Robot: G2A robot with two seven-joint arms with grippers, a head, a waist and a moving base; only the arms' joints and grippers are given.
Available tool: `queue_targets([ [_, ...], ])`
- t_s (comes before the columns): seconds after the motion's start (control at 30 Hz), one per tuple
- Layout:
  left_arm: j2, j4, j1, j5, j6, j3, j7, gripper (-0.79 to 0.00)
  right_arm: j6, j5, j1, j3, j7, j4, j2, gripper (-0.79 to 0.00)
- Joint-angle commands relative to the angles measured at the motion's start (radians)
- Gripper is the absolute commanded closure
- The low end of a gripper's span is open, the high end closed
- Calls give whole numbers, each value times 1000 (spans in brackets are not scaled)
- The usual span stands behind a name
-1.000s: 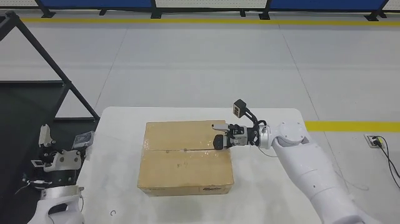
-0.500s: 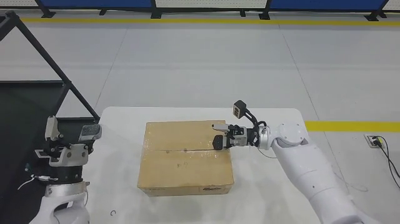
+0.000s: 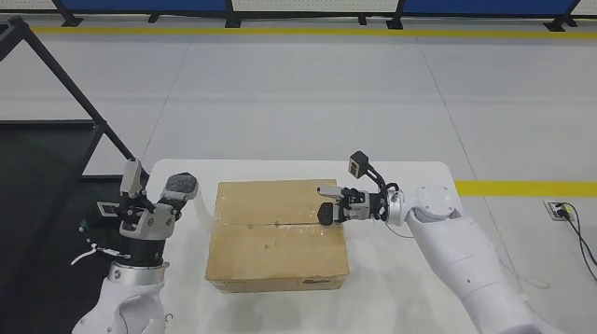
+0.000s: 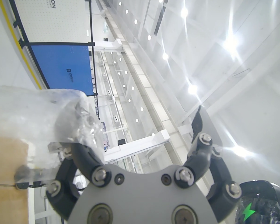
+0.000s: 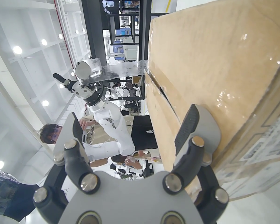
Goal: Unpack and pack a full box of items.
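The closed box (image 3: pixel 277 236) sat at the table (image 3: pixel 373 287) centre. The right gripper (image 3: pixel 326 201), jaws wide and empty, was at the box's right edge. The left gripper (image 3: pixel 156 183), jaws equally wide and empty, was above the table's left edge.

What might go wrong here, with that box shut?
The right gripper, open at the taped seam of the cardboard box, may shove the box across the table instead of opening it. The left gripper stands open beside the box, not steadying it, so it might slide or twist.
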Motion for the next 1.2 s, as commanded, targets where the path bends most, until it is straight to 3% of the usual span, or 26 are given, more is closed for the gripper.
queue_targets([
  [0.0, -2, 12, -17, 20, 12, 33, 1, -785, 0, 0, -2, 1, -1, -2, 1, -785],
  [0.4, -22, 79, -91, 102, 40, 191, 34, -785, 2, 0, -18, 13, 5, -12, 8, -785],
  [1.17, -51, 183, -165, 185, 83, 319, 21, -785, 8, -29, -96, 92, -28, -131, 58, -785],
])
